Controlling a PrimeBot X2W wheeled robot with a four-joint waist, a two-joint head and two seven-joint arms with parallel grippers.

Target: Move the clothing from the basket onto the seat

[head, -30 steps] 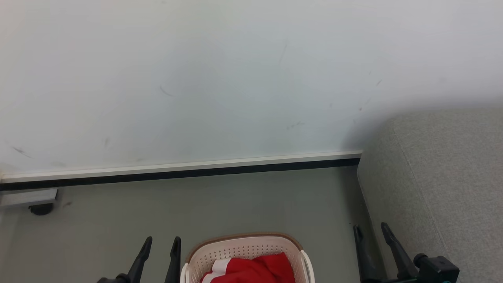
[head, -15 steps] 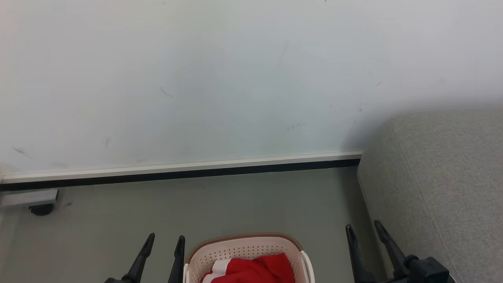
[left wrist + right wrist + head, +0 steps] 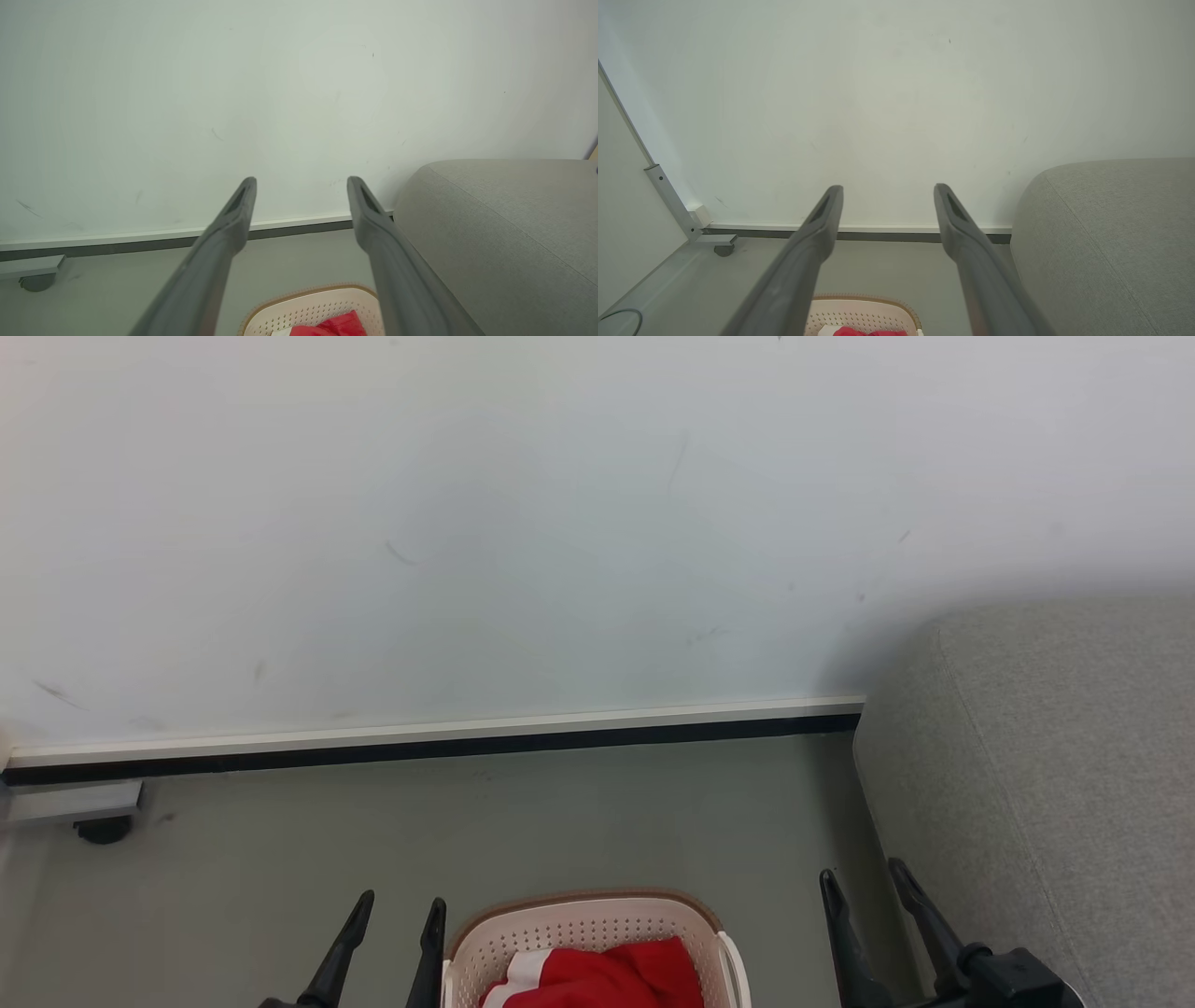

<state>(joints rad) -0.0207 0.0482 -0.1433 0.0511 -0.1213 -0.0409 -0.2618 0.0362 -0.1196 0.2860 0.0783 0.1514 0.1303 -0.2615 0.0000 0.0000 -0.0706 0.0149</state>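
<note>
Perforated plastic basket, soft red cloth clothing, matt woven-fabric seat.

Plain grey-green smooth floor across the lower half. Bottom centre, cream-white perforated plastic basket with brown rim. Right edge, big light grey fabric sofa. Far left, grey metal foot on a dark caster.

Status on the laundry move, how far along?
Done: nothing; the red clothing lies in the basket, and the sofa holds none where visible. In hand: nothing; left tool and right tool stand open and empty beside the basket. Left: every grab and carry.
</note>
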